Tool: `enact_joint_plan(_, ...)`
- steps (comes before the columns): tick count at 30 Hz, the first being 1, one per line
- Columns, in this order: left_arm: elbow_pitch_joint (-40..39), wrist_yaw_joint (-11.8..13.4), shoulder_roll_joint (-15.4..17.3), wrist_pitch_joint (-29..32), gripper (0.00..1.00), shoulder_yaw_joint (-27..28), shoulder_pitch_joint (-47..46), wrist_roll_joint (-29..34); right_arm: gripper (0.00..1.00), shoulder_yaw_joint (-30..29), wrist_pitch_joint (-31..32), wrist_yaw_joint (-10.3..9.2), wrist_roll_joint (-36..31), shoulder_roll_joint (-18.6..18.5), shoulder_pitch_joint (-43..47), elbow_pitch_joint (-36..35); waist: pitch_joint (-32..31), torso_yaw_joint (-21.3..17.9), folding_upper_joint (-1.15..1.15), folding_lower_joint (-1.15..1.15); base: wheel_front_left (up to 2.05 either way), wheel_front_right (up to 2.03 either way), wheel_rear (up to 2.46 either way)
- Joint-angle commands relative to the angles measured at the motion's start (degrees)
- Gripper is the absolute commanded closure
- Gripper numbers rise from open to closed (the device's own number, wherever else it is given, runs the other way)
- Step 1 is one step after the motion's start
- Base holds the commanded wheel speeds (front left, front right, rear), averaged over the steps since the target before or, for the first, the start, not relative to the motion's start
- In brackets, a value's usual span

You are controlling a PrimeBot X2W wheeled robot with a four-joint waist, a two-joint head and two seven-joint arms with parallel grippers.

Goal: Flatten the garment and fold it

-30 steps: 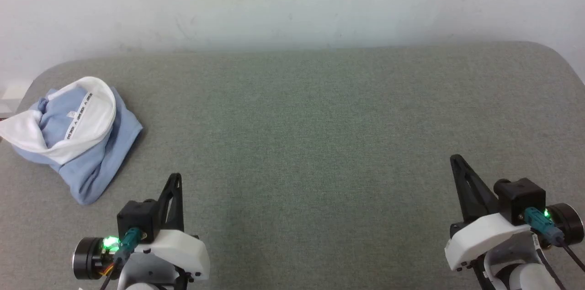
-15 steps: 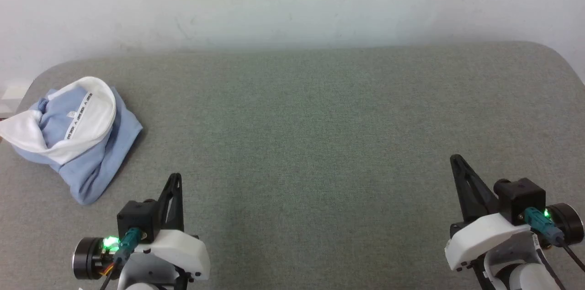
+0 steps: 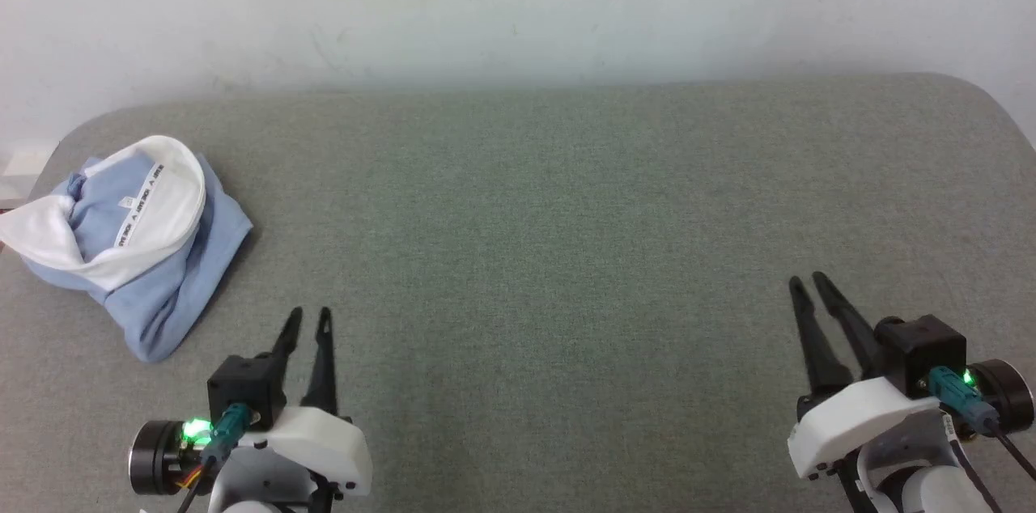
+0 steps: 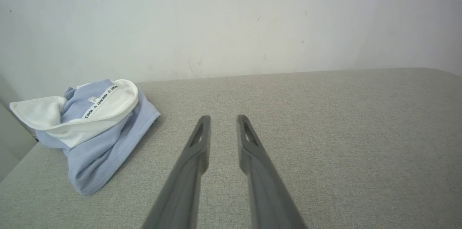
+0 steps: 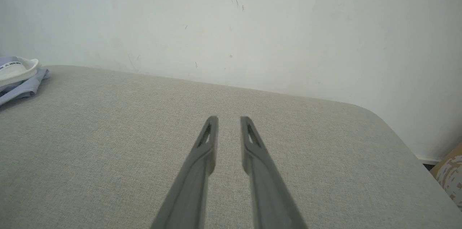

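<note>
Here, the left pincer (image 3: 309, 312) and right pincer (image 3: 807, 278) stand slightly parted, empty. The crumpled blue shirt (image 3: 133, 226) lies on the surface (image 3: 534, 238) ahead-left of the left pincer, apart; the left wrist view shows its collar whole, the right wrist view just an edge.

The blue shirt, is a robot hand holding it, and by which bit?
Nothing is held. The left gripper and right gripper are slightly open and empty; the shirt lies crumpled on the grey table, apart from both.
</note>
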Motion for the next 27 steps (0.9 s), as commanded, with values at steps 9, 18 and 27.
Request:
enact_joint_plan(9,0.5,0.38,-0.02,-0.93,0.0,-0.32,0.06,-0.49,0.0,-0.32,-0.92,-0.01,0.61,0.02,0.08,0.18,0.07,-0.01,0.0,0.0,0.0,0.0,0.0)
enact_joint_plan(18,1.07,0.84,-0.04,-2.01,0.0,-0.54,0.15,-0.99,0.0,-0.69,-2.0,-0.02,1.05,0.03,0.12,-0.05,0.21,0.04,0.0,0.0,0.0,0.0,0.0)
enact_joint_plan(27,1.43,1.35,-0.07,-3.08,0.0,-0.73,0.23,-1.46,0.0,-0.67,-3.08,-0.02,1.73,0.05,0.25,0.2,0.19,0.79,0.0,0.0,0.0,0.0,0.0)
